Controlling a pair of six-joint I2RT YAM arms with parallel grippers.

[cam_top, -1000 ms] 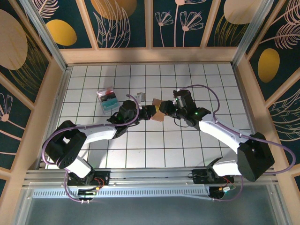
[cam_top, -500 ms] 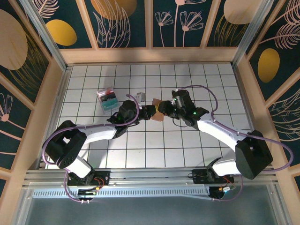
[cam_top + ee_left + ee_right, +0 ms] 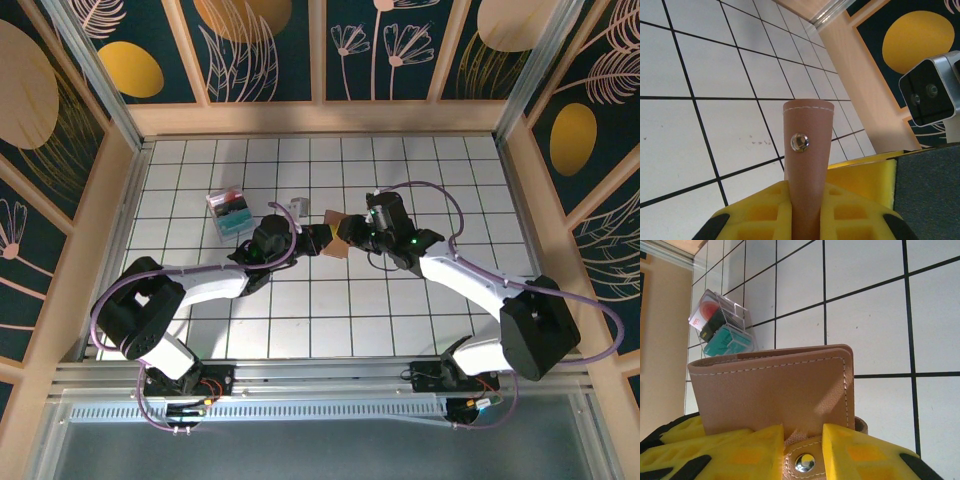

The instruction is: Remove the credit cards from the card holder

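Item: small flat tan-brown leather folding card holder point(image 3: 338, 233), kept raised over the middle of the white, black-gridded table point(image 3: 300, 320) and held by the left arm.

- Left gripper point(image 3: 321, 241): yellow foam fingers point(image 3: 765, 210) are pressed onto the narrow leather side tab point(image 3: 807, 150). Its round metal snap stud point(image 3: 799, 141) is left bare above the pads. The tab is judged to be held as an anchor, so that the holder cannot slip away while it is worked on.
- Right gripper point(image 3: 353, 237): yellow pads point(image 3: 755, 445) are still apart, closing around the snap tab below the folded body point(image 3: 775, 390), stitched face outward. The coming grip is judged to serve for pulling the fold open against the left arm.
- Credit cards: judged to be inside the closed fold; none has been drawn out.
- Clear plastic box with teal and red contents point(image 3: 229, 210): set well apart to the left on the table, untouched.
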